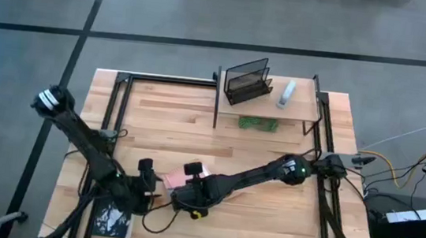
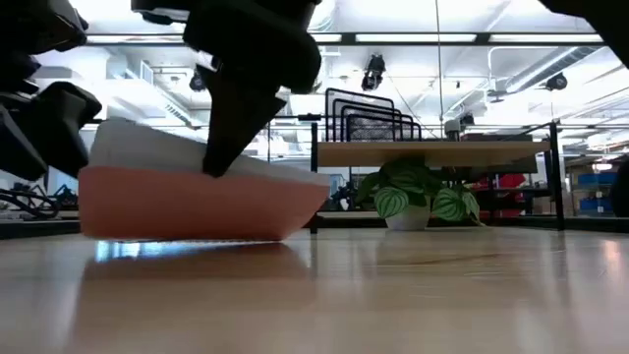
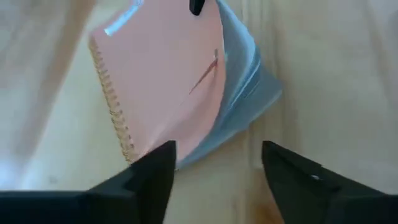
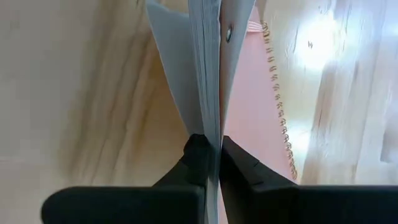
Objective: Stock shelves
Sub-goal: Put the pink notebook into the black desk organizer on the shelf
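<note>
A pink spiral notebook (image 2: 197, 202) filled the left foreground of the low view, its pages pinched between the closed fingers of the right gripper (image 4: 208, 152). The riser shelf (image 1: 266, 101) stood at the upper centre of the high view, carrying a black wire rack (image 1: 247, 81) and a small bottle (image 1: 286, 94). At lower left, the left gripper (image 3: 214, 171) hung open and empty just beside the notebook.

The right tool (image 1: 188, 186) is clamped on the pink notebook (image 1: 177, 179), with the left tool (image 1: 148, 183) parked open just beside it, so that side is crowded. Ahead toward the shelf (image 1: 270, 103) it's bare bench (image 1: 273, 153); a plant (image 1: 258, 124) sits under the shelf.
</note>
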Action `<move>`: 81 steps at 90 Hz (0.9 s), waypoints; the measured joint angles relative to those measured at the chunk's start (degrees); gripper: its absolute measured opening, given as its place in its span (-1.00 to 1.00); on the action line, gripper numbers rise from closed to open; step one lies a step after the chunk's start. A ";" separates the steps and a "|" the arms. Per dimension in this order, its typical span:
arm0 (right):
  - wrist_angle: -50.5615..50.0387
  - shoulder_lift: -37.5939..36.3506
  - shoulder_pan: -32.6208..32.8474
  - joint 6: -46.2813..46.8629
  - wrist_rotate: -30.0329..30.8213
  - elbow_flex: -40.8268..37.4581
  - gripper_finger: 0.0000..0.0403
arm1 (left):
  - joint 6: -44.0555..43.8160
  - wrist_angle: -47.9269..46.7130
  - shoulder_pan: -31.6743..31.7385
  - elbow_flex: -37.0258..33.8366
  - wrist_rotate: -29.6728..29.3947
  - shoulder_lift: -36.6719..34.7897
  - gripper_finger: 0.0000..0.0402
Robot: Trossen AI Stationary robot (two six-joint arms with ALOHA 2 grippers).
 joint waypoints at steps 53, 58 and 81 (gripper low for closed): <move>-3.20 -1.30 -1.90 6.38 0.06 0.00 -0.99 | 9.72 3.96 0.20 2.17 -11.27 9.54 0.80; -3.18 -1.62 -2.02 6.38 0.09 0.00 -0.99 | 9.96 3.94 0.31 2.71 -12.69 10.41 0.79; -2.27 -2.53 -1.70 4.86 -2.15 0.00 -0.99 | 13.01 4.03 0.88 4.59 -20.15 12.82 0.75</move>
